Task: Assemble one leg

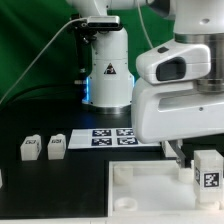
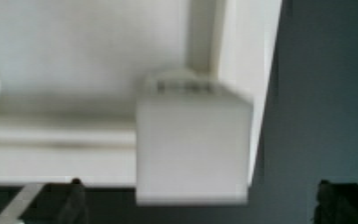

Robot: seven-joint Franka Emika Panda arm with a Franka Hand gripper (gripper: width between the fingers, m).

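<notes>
Gripper (image 2: 194, 208): released. Jaws are spread wide, with the dark fingertips (image 2: 43, 205) well clear on either side of the white plastic rectangular leg (image 2: 197, 140). I hold nothing and see no contact.

Leg position: upright at the far right part of the wide flat white plastic board (image 1: 150, 195), toward the exterior view's right. Its black-and-white square tag faces that camera. I cannot tell whether it is seated in a corner socket or only standing there.

Handling, my judgement: a small moulded post, so light and stiff. It should not give under the pads and is not fragile. The faces look smooth, so probably a bit slippery. It is taller than wide, so a sideways nudge could tip it. Best hold is on two opposite flat side faces, about mid-height, pads square to the faces. I should centre on it before closing.

Views compared:
- **Wrist view:** shows the gap between my fingers and the leg, and the board's raised edge close behind. It is blurred and shows the tag only as a smudge near the leg's far end.
- **Exterior view:** shows the layout. At its left, well apart from the leg, two more small white posts stand on the black table (image 1: 60, 195), one post (image 1: 29, 148) just beside the other post (image 1: 56, 146). The marker board (image 1: 105, 137) lies farther back. My own wrist housing only partly hides the fingers there; the jaw state reads best from the wrist view.
</notes>
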